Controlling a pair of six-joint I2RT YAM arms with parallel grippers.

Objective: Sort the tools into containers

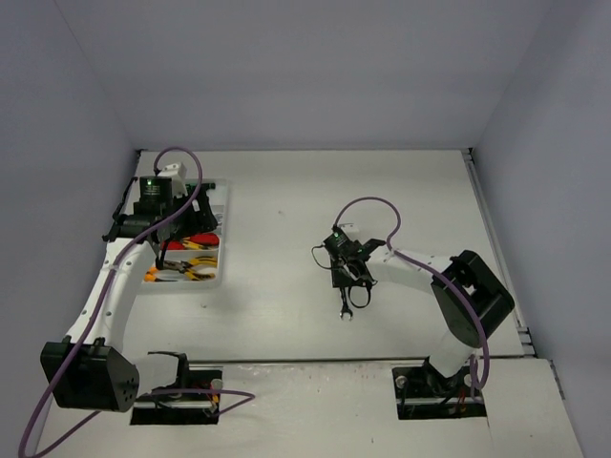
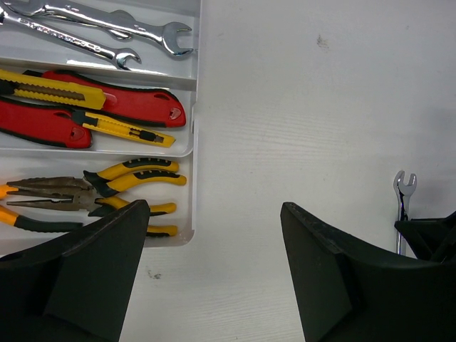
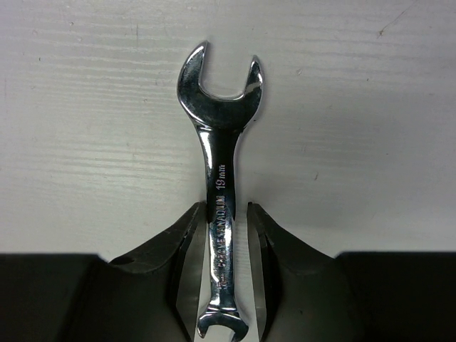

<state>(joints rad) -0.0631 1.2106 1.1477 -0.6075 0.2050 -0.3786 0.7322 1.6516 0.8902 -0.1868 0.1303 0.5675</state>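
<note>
Straddling the only loose tool in sight, a silver open-end wrench (image 3: pixel 221 178) lying mid-table, the right gripper (image 3: pixel 225 208) has its jaws narrowly parted, not yet clamped. Far left, the white plastic organiser tray (image 2: pixel 194 135) already holds sorted wrenches (image 2: pixel 107 28), red-and-yellow cutters (image 2: pixel 107 107) and yellow-handled pliers (image 2: pixel 107 189). The left gripper (image 2: pixel 214 206) hovers wide open.

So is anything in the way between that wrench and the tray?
Nothing lies on the table between them: only bare tabletop separates the wrench from the tray. The open left gripper hangs over the tray's edge, though, so it might crowd the drop.
</note>
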